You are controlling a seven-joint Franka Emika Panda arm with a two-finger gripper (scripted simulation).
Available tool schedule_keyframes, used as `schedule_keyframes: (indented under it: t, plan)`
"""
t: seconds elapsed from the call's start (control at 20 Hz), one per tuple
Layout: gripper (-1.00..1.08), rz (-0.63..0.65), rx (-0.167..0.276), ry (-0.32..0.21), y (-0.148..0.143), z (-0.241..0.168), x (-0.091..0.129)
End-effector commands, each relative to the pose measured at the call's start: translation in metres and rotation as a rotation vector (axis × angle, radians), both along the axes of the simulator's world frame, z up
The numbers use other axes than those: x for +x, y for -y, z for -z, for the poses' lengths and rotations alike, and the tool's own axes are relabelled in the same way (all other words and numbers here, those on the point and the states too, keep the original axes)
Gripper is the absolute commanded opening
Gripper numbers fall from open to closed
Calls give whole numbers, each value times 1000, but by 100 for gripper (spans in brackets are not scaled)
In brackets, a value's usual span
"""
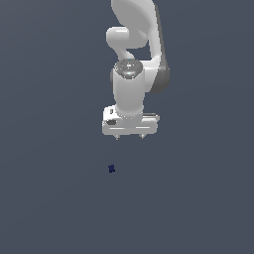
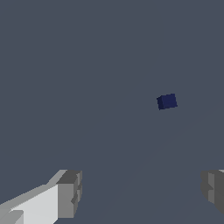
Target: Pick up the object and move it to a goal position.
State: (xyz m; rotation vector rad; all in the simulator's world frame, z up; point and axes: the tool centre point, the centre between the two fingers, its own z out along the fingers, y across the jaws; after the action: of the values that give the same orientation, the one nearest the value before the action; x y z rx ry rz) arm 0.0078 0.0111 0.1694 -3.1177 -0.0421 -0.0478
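Note:
The object is a tiny dark navy-blue block [image 1: 111,168] lying on the grey floor, alone. In the wrist view the block [image 2: 166,101] sits apart from my fingers, with bare floor between. My white gripper [image 1: 129,137] hangs well above the floor, pointing down, and the block is below it and a little toward the exterior view's left. The jaws stand wide apart and hold nothing. In the wrist view one grey fingertip [image 2: 70,194] shows at one edge and the other at the opposite edge, with the gripper [image 2: 141,190] empty between them.
The flat grey floor [image 1: 198,208] fills both views. The white arm [image 1: 134,44] rises behind the gripper to the top of the exterior view. No other objects show.

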Motion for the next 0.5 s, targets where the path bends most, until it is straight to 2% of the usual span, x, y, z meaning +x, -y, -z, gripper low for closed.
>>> schedule_keyframes:
  t: [0.0, 0.45]
  plan:
    - [100, 0, 0, 0, 0, 0, 0]
    - [100, 6, -22, 33, 4, -19, 9]
